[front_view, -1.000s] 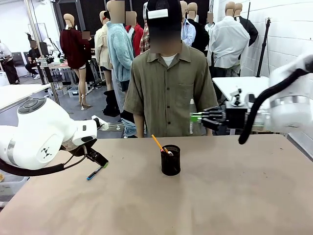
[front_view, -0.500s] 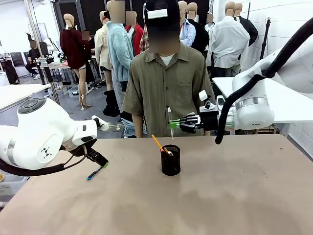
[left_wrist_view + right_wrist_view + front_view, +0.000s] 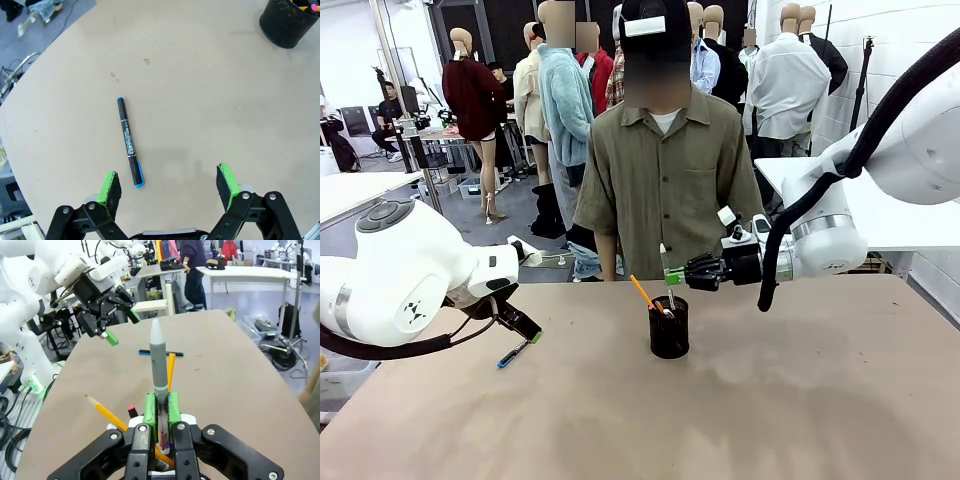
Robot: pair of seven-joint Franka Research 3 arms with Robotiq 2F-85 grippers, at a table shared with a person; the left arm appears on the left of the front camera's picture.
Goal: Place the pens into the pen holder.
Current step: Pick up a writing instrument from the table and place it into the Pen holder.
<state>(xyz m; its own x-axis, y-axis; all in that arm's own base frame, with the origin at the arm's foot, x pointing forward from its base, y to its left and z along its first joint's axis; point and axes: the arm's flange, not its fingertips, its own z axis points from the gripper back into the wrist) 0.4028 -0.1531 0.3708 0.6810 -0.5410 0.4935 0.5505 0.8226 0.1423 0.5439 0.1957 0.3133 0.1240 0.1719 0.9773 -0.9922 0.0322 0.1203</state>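
Observation:
The black mesh pen holder (image 3: 669, 330) stands mid-table with an orange pencil (image 3: 642, 292) leaning out of it. My right gripper (image 3: 673, 276) is shut on a silver-white pen (image 3: 665, 262), held upright just above the holder's mouth. In the right wrist view the pen (image 3: 158, 360) rises between the shut pads (image 3: 149, 409), and the pencil (image 3: 105, 412) slants out at the left. A black marker (image 3: 513, 353) lies on the table at the left. My left gripper (image 3: 168, 184) hovers open over the marker (image 3: 129, 143), touching nothing.
A person in an olive shirt (image 3: 665, 170) stands at the far edge, right behind the holder. The holder (image 3: 291, 22) is at the top right of the left wrist view. Bare tabletop (image 3: 800, 400) spreads in front and to the right.
My right arm has swung left and down, carrying the pen from the far right to just over the holder. The left arm and the marker have not moved.

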